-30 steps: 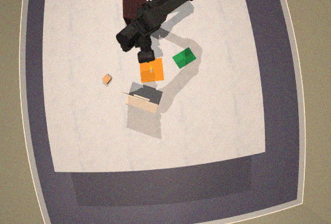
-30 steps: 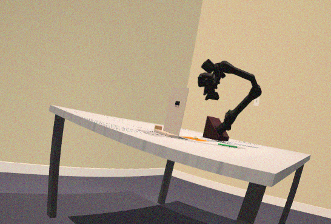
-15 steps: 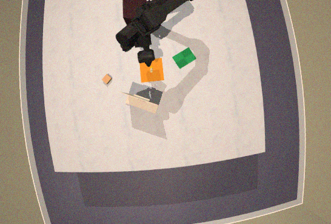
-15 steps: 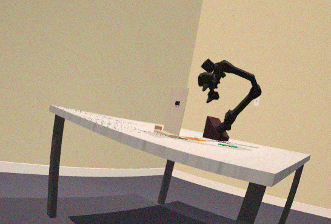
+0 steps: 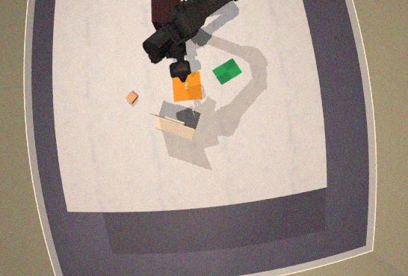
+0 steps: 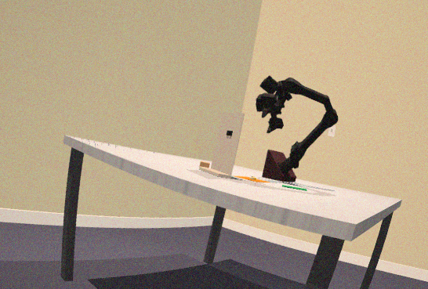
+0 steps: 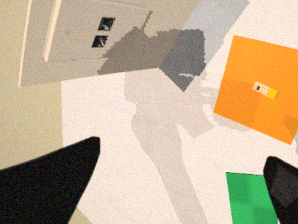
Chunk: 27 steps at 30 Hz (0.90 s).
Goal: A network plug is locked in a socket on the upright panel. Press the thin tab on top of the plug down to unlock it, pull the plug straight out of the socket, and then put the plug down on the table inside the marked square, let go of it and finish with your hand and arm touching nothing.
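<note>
Pale walls are backing the bench (image 5: 261,149) (image 6: 337,207) (image 7: 100,105). On the orange square (image 5: 179,94) (image 6: 243,178) (image 7: 250,55), the plug (image 5: 186,86) (image 6: 253,178) (image 7: 265,90) is lying free, presumably placed as asked; the claw (image 6: 271,131) (image 7: 182,154) is hovering clear above, spread nearly fully, holding nothing.

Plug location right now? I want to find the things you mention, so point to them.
In the wrist view, the plug (image 5: 186,86) (image 7: 265,90) lies at right, on the orange square (image 5: 179,94) (image 7: 240,60), above the green patch (image 5: 227,71) (image 7: 245,200); the panel with two sockets stands at upper left.
</note>
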Each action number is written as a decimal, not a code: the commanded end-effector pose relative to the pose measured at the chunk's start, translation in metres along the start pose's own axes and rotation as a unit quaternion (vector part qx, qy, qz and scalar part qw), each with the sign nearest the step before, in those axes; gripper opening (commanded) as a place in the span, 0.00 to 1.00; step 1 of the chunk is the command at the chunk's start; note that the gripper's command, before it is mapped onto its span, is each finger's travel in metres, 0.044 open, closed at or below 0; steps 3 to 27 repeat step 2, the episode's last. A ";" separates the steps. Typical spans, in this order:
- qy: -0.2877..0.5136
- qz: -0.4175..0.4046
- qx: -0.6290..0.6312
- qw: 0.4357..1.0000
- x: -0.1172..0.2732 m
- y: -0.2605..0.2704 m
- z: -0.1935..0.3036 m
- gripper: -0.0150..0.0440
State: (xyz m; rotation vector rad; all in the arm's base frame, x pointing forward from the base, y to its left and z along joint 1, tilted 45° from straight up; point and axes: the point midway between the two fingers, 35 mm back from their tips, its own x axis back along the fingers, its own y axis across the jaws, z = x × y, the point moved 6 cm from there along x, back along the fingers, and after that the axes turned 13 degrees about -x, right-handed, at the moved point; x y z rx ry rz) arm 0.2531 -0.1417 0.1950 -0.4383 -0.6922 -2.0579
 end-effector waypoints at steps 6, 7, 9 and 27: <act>0.002 -0.001 0.001 1.000 0.000 0.000 0.000 1.00; 0.002 -0.001 0.001 1.000 0.000 0.000 0.000 1.00; 0.002 -0.001 0.001 1.000 0.000 0.000 0.000 1.00; 0.002 -0.001 0.001 1.000 0.000 0.000 0.000 1.00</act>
